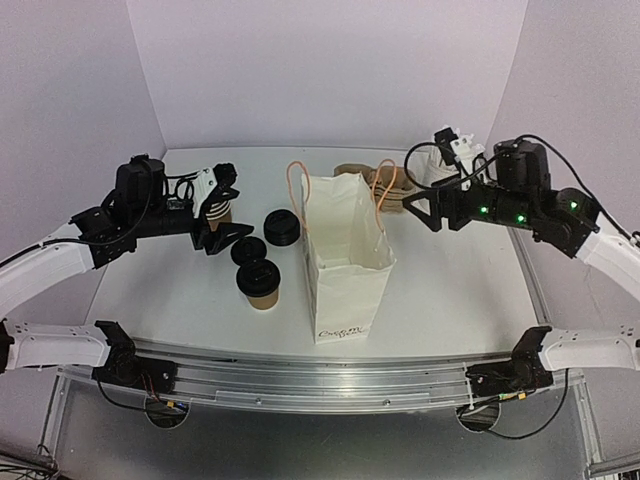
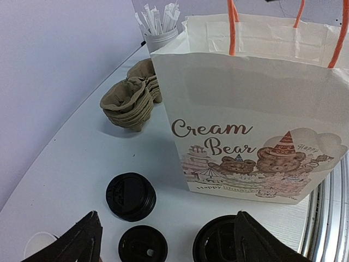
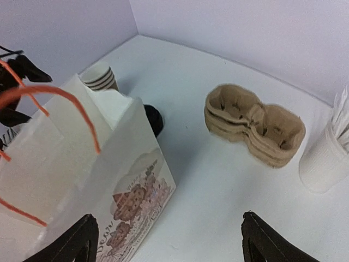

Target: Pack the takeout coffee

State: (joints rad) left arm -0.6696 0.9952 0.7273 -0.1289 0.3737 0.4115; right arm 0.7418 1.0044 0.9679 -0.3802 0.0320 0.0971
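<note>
Nothing is packed yet, as far as I can judge: this looks like the approach before the first pick. The lidded coffee cup (image 1: 262,283) stands on the worktop (image 1: 450,300), just left of the paper bag (image 1: 345,262) and nearer the front edge than the stack of black lids (image 1: 282,228).

The left hand (image 2: 167,218) hovers over the lids and beside the stack of bare cups (image 1: 218,212), its fingers spread wide and holding nothing. Next it would need to come forward, drop around the lidded cup and carry it upright over the bag's rim.

The right hand (image 3: 169,218) hangs near the bag's far corner, also spread and empty, angled down towards the cup trays (image 3: 253,123).
</note>
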